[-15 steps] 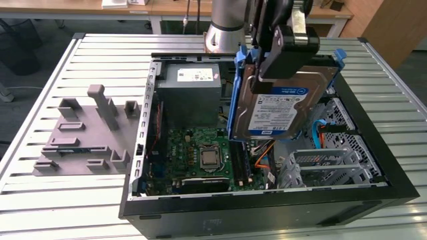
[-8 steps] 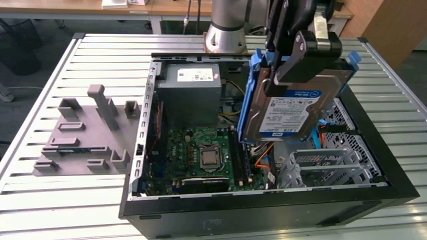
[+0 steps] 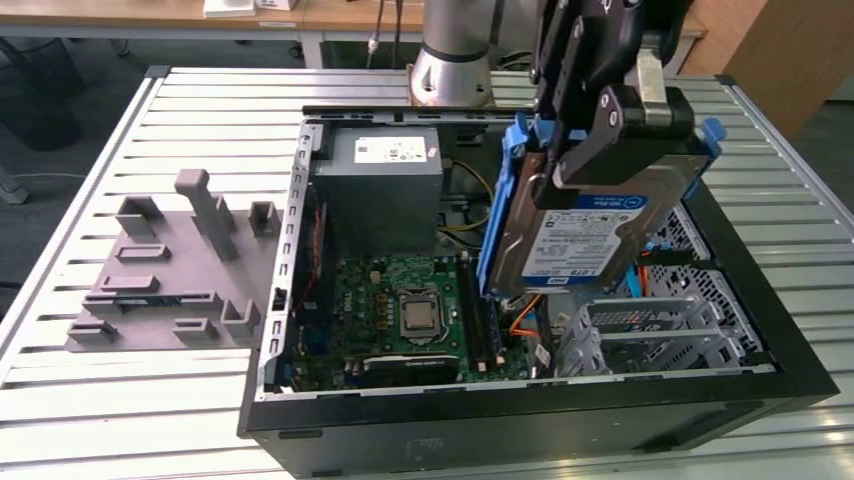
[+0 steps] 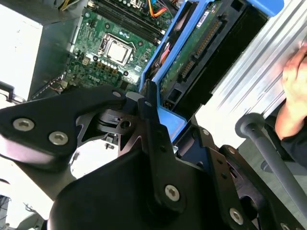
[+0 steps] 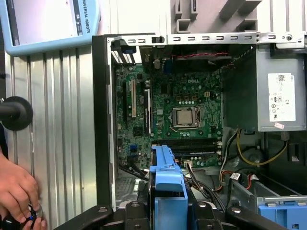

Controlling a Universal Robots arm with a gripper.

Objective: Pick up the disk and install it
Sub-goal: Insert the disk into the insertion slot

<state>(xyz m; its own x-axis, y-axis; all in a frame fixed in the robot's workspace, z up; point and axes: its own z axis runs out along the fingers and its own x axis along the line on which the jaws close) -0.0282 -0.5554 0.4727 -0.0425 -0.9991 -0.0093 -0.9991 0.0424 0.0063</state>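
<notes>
**A:** Exterior view first. What's in the open case (image 3: 534,432)?

**B:** It lies on its side on the slatted table (image 3: 120,420), close to the table's edge on the exterior view's right. A green motherboard (image 3: 400,300) covers its floor. A grey power supply (image 3: 380,180) fills the corner nearest the arm's base. A perforated drive cage (image 3: 667,325) sits along the wall on the exterior view's right.

**A:** And the disk (image 3: 587,240)?

**B:** It's in the air over the case, on edge and tilted. Its lower end is above the gap between motherboard and drive cage. I can't tell whether it dips below the rim. The gripper (image 3: 601,150) has its jaws closed on the upper end, pinching the blue carrier (image 3: 505,200).

**A:** Anything outside the case?

**B:** A grey fixture (image 3: 167,270) with upright posts, by the table's edge on the exterior view's left, apart from the case.

**A:** Second wrist view?

**B:** The black fingers (image 4: 148,112) squeeze the carrier's end. The disk's green underside faces the camera, with the motherboard beyond it. A hand (image 4: 292,86) is over the table, outside the case.

**A:** First wrist view?

**B:** The carrier hangs over the case's interior, at the motherboard's edge, and the power supply sits in its corner. A blue-framed pendant (image 5: 43,19) lies on the table by a corner of the case. The hand holds something small and dark.
</notes>
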